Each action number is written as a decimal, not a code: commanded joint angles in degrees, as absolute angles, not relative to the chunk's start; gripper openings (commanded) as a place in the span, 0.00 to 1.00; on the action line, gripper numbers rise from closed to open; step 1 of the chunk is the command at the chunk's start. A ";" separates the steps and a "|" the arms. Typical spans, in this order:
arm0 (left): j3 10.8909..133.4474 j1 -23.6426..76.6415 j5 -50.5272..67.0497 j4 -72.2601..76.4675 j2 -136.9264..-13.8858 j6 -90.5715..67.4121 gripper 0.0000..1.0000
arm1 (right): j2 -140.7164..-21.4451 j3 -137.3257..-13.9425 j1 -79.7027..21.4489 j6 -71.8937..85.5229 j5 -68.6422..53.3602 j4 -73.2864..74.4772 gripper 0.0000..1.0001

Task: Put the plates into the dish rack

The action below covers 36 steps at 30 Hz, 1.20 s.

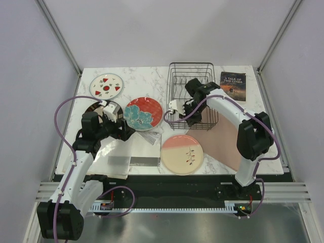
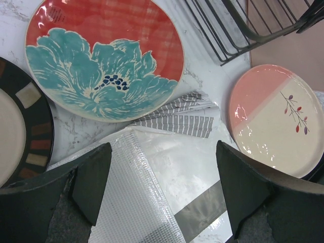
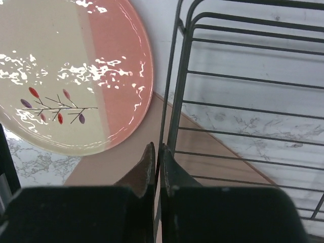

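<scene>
The black wire dish rack (image 1: 191,81) stands at the back middle with no plate in it. My right gripper (image 1: 183,112) is shut on a wire of its front edge, as the right wrist view shows (image 3: 158,152), with the rack wire (image 3: 177,91) between the tips. The white plate with red fruit marks (image 1: 106,85), the dark brown rimmed plate (image 1: 112,110), the red plate with a teal flower (image 1: 144,113) and the pink-and-cream plate (image 1: 182,154) all lie flat on the table. My left gripper (image 2: 162,192) is open and empty over a clear plastic pouch (image 2: 167,167), near the red plate (image 2: 101,55).
A pinkish-brown mat (image 1: 223,139) lies under and in front of the rack. A dark book (image 1: 233,85) lies at the back right. A striped cloth (image 1: 149,136) and the clear pouch (image 1: 126,157) lie by the left gripper. My left arm covers part of the brown plate.
</scene>
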<state>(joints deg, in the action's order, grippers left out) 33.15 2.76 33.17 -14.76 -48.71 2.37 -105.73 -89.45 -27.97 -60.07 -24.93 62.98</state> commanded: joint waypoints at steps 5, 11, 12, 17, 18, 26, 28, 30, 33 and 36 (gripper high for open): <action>33.49 3.08 33.84 -11.87 -48.60 1.93 0.91 | -102.73 -91.39 -34.19 -69.44 -25.14 61.61 0.00; 33.22 3.08 34.36 -11.60 -48.87 1.41 0.91 | -109.94 -100.00 -34.10 -59.98 -23.82 56.97 0.00; 33.22 3.08 34.37 -11.51 -48.78 1.23 0.91 | -110.73 -100.89 -34.10 -58.20 -23.38 54.43 0.00; 33.31 3.08 34.19 -11.34 -48.87 0.97 0.91 | -115.92 -107.66 -33.93 -46.25 -21.97 49.49 0.00; 33.31 3.08 34.28 -11.34 -48.87 0.97 0.91 | -116.45 -107.84 -33.93 -45.10 -21.62 47.48 0.00; 33.84 3.08 34.10 -10.90 -49.66 0.88 0.91 | -120.32 -108.37 -33.84 -41.05 -17.32 43.86 0.00; 33.84 3.08 34.10 -10.81 -49.83 0.79 0.91 | -119.97 -106.80 -33.58 -40.52 -16.26 42.11 0.00; 33.93 3.08 34.19 -10.55 -50.18 0.79 0.91 | -119.79 -105.91 -33.14 -40.87 -15.73 41.14 0.00; 33.93 3.08 34.36 -10.46 -50.36 0.70 0.91 | -118.92 -104.15 -32.43 -43.15 -15.73 40.61 0.00; 34.28 3.16 34.98 -10.46 -50.62 0.62 0.91 | -117.51 -101.26 -31.91 -47.54 -15.64 40.25 0.00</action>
<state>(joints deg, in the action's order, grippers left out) 33.15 2.76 33.28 -13.06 -50.28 1.93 -118.69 -104.64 -32.95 -44.23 -17.98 45.80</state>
